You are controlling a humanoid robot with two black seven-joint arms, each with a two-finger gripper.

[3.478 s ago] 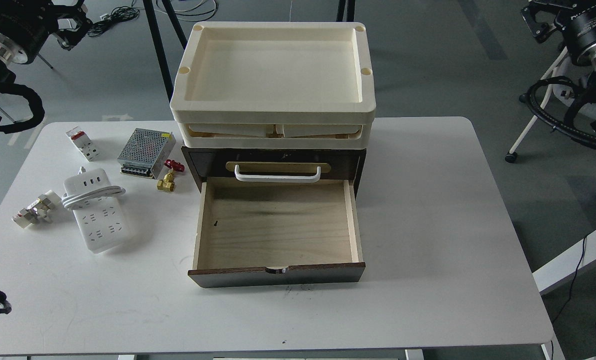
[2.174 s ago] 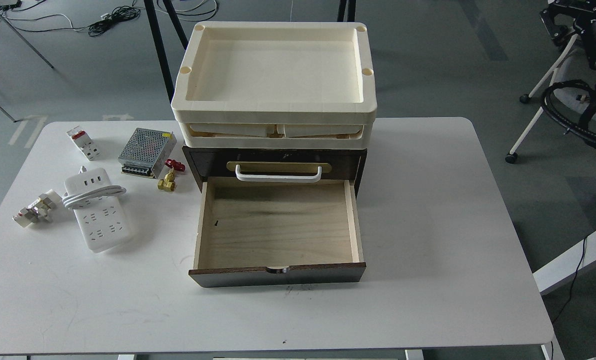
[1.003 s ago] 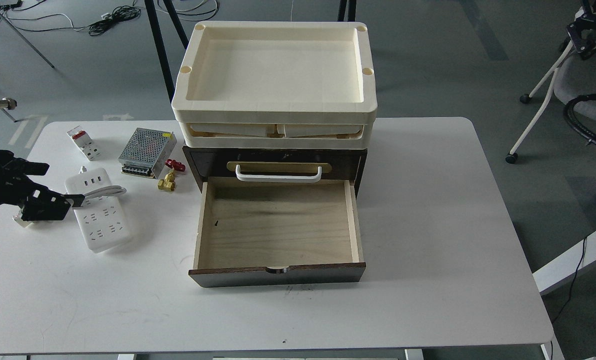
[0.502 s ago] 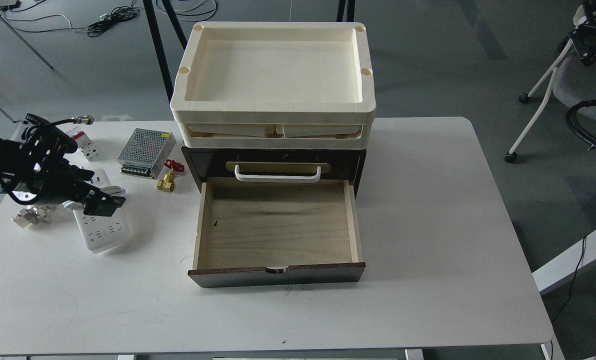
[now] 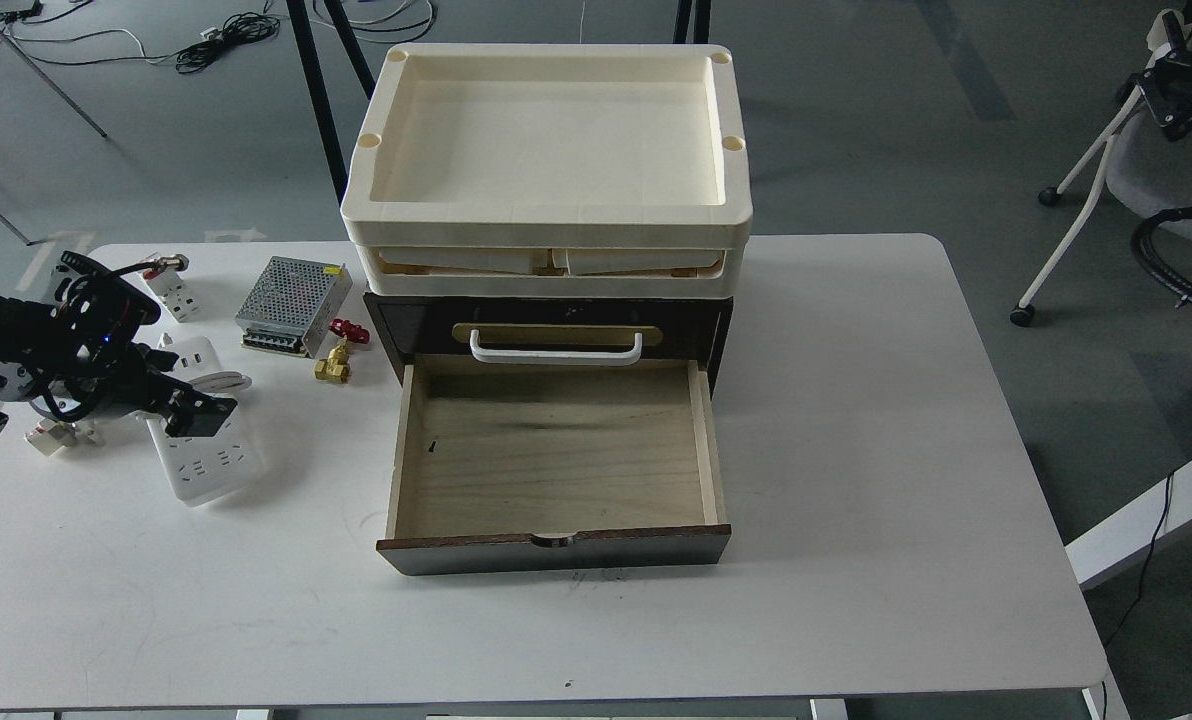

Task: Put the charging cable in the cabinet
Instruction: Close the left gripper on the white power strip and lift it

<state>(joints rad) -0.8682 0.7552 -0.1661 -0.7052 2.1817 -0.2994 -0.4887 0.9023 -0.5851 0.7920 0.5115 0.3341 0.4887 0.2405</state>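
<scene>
Left gripper (image 5: 199,415) sits dark over the middle of the charging cable (image 5: 206,455), hiding part of the strip and its looped cord; I cannot tell whether its fingers are apart or closed, or whether they touch. That cable lies flat on the white table (image 5: 856,450), left of the cabinet (image 5: 556,545), whose lower drawer stands pulled out. Only part of the right arm shows at the frame's edge, its gripper out of sight.

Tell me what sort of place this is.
Probably a robotics lab or test room: a plain white table on grey floor, loose black cables lying behind it, and a white wheeled chair at right.
</scene>
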